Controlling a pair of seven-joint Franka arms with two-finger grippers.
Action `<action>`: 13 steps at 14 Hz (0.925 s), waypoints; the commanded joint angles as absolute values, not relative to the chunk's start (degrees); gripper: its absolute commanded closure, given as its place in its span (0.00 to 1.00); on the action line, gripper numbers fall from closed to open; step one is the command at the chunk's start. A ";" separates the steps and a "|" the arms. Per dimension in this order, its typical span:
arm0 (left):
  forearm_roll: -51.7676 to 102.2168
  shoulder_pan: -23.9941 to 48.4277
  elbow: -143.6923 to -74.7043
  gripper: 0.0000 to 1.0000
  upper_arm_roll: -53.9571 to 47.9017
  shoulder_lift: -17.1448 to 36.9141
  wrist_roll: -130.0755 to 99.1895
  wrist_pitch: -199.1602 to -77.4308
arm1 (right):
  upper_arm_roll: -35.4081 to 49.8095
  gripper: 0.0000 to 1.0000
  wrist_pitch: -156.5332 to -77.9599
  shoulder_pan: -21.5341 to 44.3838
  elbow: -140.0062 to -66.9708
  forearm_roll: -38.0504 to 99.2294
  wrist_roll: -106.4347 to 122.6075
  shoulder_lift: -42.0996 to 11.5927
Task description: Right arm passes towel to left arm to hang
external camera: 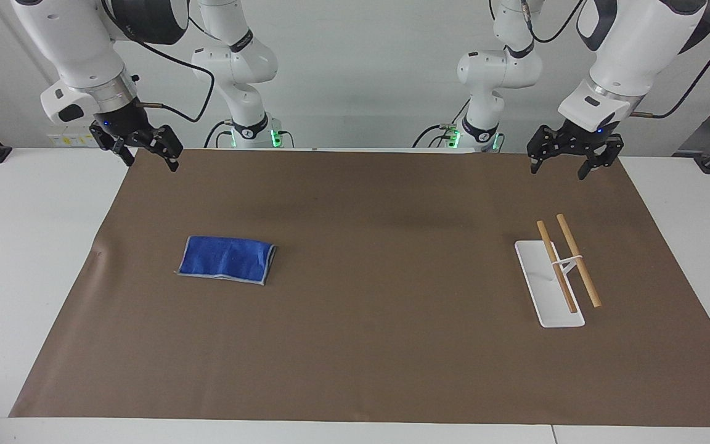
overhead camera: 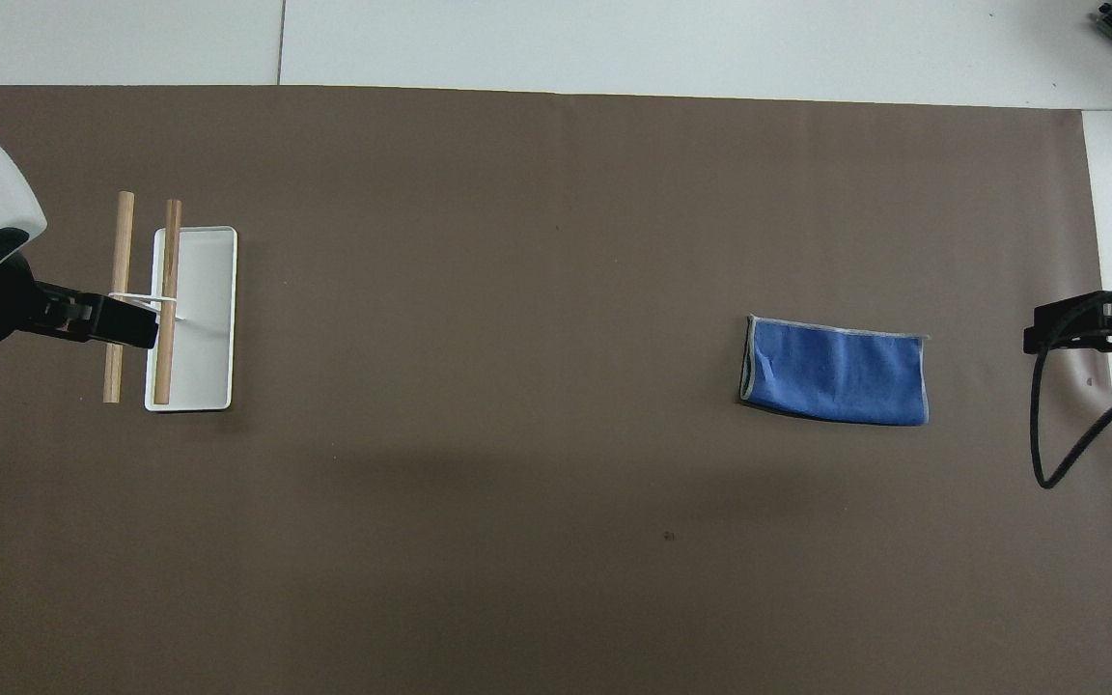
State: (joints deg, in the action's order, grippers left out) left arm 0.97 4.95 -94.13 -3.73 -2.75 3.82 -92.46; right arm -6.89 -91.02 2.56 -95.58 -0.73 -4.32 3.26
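No writing or brand mark readable anywhere. White surface [external camera: 34,259] covered by a brown paper sheet [external camera: 379,345]; pale wall at the robots' end, cables trailing from the arm bases. Towel [external camera: 225,259], blue with pale grey edging, folded flat on the sheet toward the right arm's end, untouched. Hanging rack [external camera: 557,271], white base with two wooden rails, stands toward the left arm's end. Right gripper [external camera: 145,152] hangs over the sheet's corner at the robots' edge, fingers apart, empty. Left gripper [external camera: 566,161] hangs high over the hanging rack, fingers apart, empty.
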 commanded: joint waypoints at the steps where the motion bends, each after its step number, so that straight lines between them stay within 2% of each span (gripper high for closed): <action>1: 1.31 5.36 -96.15 0.00 -3.52 -4.22 2.20 -94.31 | -6.77 0.00 -93.60 2.46 -98.26 -0.35 -3.51 4.75; 4: 1.49 5.45 -96.24 0.00 -3.52 -4.39 2.11 -93.52 | -6.77 0.00 -93.78 2.46 -99.13 -0.09 -2.91 4.75; 5: 1.49 5.45 -96.24 0.00 -3.60 -4.39 1.94 -93.78 | -6.51 0.00 -96.04 2.81 -100.62 -0.09 -2.73 4.83; 9: 1.49 5.45 -96.15 0.00 -3.60 -4.31 1.76 -93.52 | -6.33 0.00 -112.02 7.02 -112.30 -0.09 -3.43 3.78; 13: 1.49 5.54 -96.07 0.00 -3.78 -4.39 1.76 -93.25 | -6.33 0.00 -121.09 9.22 -116.19 0.00 -4.65 -2.01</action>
State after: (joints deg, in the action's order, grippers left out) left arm 1.17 4.97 -94.28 -3.94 -2.76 2.57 -92.69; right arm -6.33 -116.84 8.22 -114.33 -0.59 -3.89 -0.16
